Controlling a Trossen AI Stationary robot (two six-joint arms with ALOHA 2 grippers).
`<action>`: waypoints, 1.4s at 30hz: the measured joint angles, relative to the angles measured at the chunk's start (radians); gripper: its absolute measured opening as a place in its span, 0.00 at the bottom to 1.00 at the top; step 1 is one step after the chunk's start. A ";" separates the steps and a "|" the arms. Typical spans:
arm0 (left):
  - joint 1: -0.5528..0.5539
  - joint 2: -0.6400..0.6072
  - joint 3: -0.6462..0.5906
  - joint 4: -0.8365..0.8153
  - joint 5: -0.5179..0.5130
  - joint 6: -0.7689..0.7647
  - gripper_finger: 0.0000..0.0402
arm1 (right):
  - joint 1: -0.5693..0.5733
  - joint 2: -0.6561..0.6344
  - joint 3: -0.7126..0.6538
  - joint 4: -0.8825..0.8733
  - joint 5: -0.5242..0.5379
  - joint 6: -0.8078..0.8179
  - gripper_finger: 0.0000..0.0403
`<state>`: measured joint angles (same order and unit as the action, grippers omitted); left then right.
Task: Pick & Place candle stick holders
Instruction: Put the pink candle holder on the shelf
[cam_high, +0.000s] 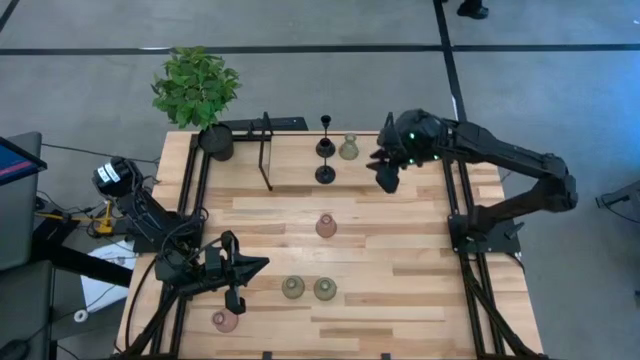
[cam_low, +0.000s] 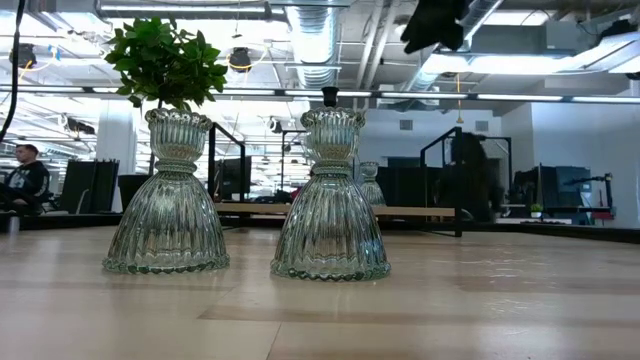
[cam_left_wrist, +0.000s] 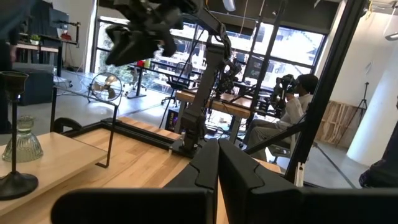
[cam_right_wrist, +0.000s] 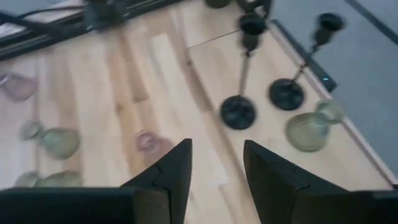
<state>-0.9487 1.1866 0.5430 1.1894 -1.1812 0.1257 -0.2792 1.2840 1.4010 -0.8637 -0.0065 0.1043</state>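
Two black thin-stemmed holders (cam_high: 325, 175) (cam_high: 326, 146) stand on their round bases at the table's far middle, with an olive-green glass holder (cam_high: 348, 149) beside them. A pink glass holder (cam_high: 326, 226) stands mid-table. Two olive ones (cam_high: 293, 288) (cam_high: 325, 290) and another pink one (cam_high: 225, 320) stand near the front. My right gripper (cam_high: 385, 176) hangs open and empty, high above the table, just right of the black holders (cam_right_wrist: 239, 112). My left gripper (cam_high: 252, 268) is shut and empty at the near left, left of the two olive holders.
A black pot with a green plant (cam_high: 213, 138) stands at the far left corner. A tall black wire frame (cam_high: 266, 150) stands beside it, left of the black holders. Black rails (cam_high: 458, 200) run along the table's left and right sides. Bare wood lies at the table's right.
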 joint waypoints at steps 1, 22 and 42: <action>0.000 0.000 0.000 0.000 0.000 0.000 0.02 | 0.022 -0.003 0.000 -0.006 0.001 0.003 0.33; 0.004 0.000 0.000 -0.010 -0.017 0.000 0.02 | 0.337 0.103 -0.045 -0.038 0.008 0.133 0.26; 0.167 0.000 0.000 -0.284 0.007 -0.108 0.01 | 0.553 -0.005 -0.044 0.038 0.483 0.241 0.03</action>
<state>-0.7813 1.1866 0.5426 0.9051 -1.1742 0.0174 0.2734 1.2788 1.3567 -0.8253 0.4765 0.3453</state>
